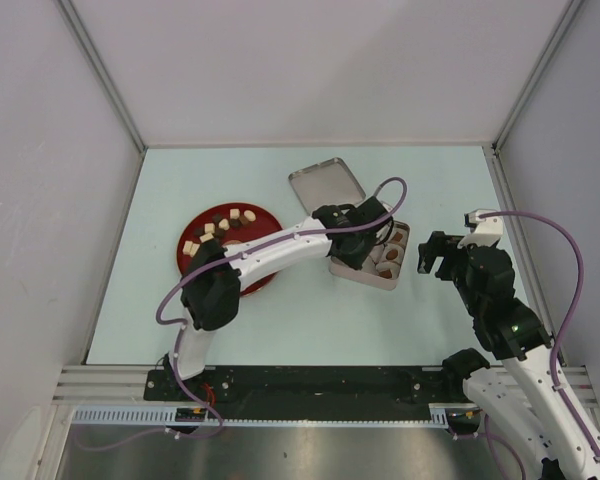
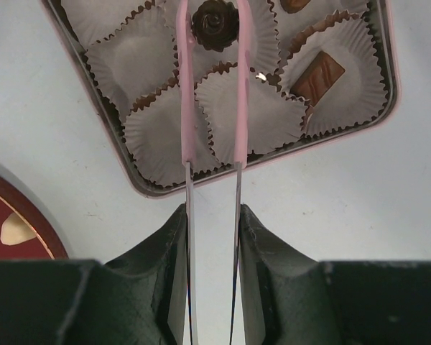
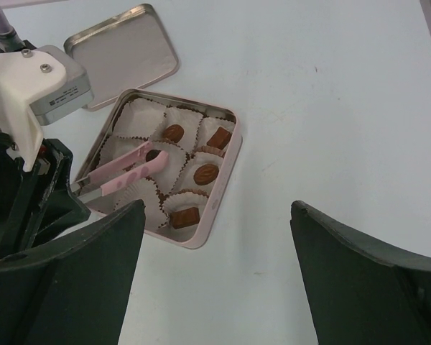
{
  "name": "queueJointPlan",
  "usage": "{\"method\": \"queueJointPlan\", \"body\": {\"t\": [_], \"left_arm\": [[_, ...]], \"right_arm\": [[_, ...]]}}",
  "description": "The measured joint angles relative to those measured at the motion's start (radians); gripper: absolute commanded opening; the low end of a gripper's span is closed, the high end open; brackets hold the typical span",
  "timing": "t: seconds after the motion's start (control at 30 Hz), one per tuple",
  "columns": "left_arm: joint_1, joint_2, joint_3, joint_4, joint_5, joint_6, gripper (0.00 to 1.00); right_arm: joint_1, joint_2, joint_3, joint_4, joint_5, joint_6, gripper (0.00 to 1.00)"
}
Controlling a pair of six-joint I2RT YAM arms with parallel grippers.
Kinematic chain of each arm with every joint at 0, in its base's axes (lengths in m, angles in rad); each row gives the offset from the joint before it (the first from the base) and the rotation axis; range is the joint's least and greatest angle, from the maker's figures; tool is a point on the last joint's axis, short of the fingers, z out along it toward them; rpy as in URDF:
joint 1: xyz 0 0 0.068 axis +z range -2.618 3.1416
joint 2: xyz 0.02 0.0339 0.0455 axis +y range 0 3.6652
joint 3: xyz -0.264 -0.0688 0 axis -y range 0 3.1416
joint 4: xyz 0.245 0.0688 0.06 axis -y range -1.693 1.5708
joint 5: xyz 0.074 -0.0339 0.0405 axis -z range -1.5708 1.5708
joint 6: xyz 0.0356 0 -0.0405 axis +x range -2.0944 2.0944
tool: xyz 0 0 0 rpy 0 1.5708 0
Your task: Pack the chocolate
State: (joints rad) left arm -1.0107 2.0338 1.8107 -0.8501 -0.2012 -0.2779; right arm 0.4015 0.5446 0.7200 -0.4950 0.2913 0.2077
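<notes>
Squeezing tongs (image 2: 186, 93) on a dark chocolate (image 2: 215, 25) above the tin (image 2: 152, 191), left gripper (image 2: 212, 215) — any slack drops it off-cup; right gripper (image 1: 430, 258) gapes wide.

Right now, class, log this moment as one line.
left gripper: shut on tongs | tongs: pinching dark chocolate over tin | right gripper: open, empty

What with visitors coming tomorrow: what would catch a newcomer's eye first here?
The left gripper grips pink tongs pinching a dark rose-shaped chocolate at the square tin of paper cups, mid-table. A red plate of small pieces sits left of it; the right gripper hangs open to the tin's right.
</notes>
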Motion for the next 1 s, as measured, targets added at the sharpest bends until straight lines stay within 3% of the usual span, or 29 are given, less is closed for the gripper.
{"method": "queueJointPlan", "body": {"t": [0.63,1.0], "left_arm": [[-0.008,0.038,0.019,0.004,0.004,0.0,0.33],[-0.008,0.038,0.024,0.013,0.003,0.0,0.36]], "right_arm": [[0.0,0.0,-0.001,0.0,0.0,0.0,0.87],[0.0,0.0,-0.002,0.001,0.0,0.0,0.87]]}}
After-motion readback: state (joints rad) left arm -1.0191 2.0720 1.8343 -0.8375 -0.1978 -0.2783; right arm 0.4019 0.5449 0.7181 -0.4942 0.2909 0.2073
